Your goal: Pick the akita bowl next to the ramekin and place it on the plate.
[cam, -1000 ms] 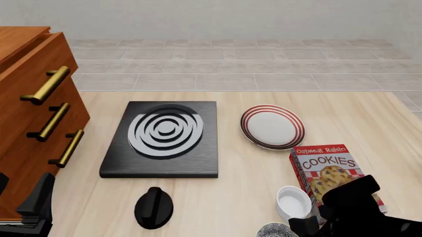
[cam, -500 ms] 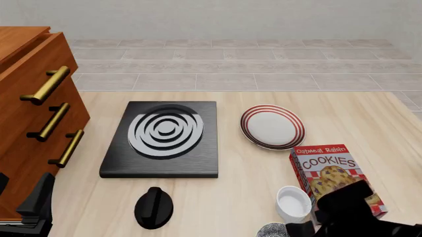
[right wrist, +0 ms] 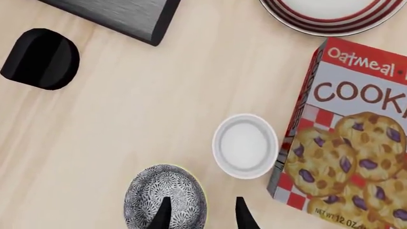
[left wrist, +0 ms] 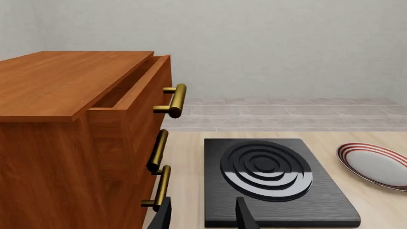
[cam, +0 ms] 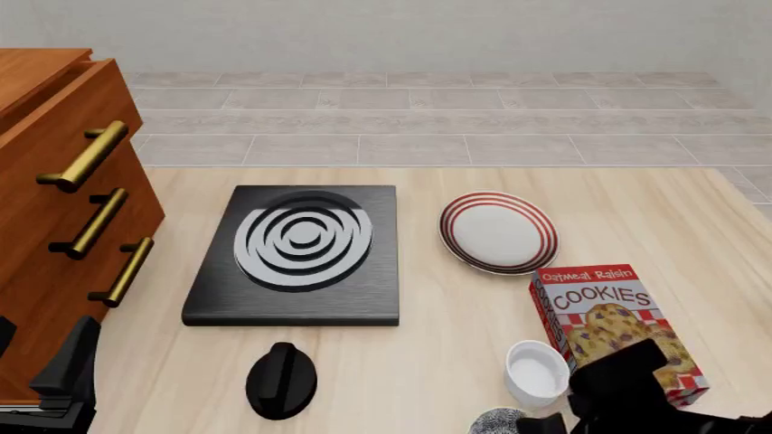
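Observation:
The akita bowl (right wrist: pixel 164 194), speckled grey and white, sits on the table beside the white ramekin (right wrist: pixel 245 145). My right gripper (right wrist: pixel 202 213) hangs open above the bowl's rim on the ramekin side, one finger over the bowl and the other past its edge. In the front view the bowl (cam: pixel 497 422) is cut by the near edge, next to the ramekin (cam: pixel 536 371), with the right gripper (cam: pixel 540 425) beside it. The red-ringed plate (cam: pixel 498 231) lies farther back. My left gripper (left wrist: pixel 202 217) is open and holds nothing, near the cabinet.
A cookie box (cam: pixel 613 324) lies right of the ramekin. A black stove plate (cam: pixel 299 255) sits mid-table, with a black knob (cam: pixel 282 380) in front of it. The wooden drawer cabinet (cam: pixel 61 217) with brass handles stands at the left.
My right arm has drawn back toward the near edge and slightly left, uncovering more of the cookie box. The left arm and all objects stayed put.

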Tool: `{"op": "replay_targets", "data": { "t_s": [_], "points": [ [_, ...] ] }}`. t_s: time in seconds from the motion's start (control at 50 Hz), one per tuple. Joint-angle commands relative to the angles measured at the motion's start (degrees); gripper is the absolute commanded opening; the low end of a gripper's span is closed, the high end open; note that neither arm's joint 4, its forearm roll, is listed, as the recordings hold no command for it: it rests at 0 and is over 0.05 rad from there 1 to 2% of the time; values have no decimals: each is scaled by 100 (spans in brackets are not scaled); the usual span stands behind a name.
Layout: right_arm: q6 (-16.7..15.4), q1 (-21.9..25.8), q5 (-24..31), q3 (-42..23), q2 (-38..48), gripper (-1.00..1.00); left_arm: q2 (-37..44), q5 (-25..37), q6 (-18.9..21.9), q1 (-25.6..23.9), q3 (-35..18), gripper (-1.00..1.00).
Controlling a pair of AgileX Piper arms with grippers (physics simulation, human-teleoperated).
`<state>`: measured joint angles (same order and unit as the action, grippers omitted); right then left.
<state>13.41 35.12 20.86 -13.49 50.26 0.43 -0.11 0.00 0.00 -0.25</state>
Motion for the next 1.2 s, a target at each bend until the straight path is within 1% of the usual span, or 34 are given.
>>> {"op": "replay_targets", "data": {
  "t_s": [0.02, 0.28, 0.44, 0.84, 0.92, 1.14, 1.2],
  "points": [
    [18, 21, -284, 158, 193, 100, 0, 0, 0, 0, 0, 100],
    [25, 5, -429, 273, 284, 100, 0, 0, 0, 0, 0, 100],
    [56, 31, -723, 402, 520, 100, 0, 0, 0, 0, 0, 100],
    [30, 35, -1012, 501, 793, 100, 0, 0, 0, 0, 0, 100],
    [45, 39, -1056, 517, 836, 100, 0, 0, 0, 0, 0, 100],
    [114, 104, -1402, 640, 1147, 100, 0, 0, 0, 0, 0, 100],
    [127, 123, -1397, 632, 1169, 100, 0, 0, 0, 0, 0, 100]
  ]
}}
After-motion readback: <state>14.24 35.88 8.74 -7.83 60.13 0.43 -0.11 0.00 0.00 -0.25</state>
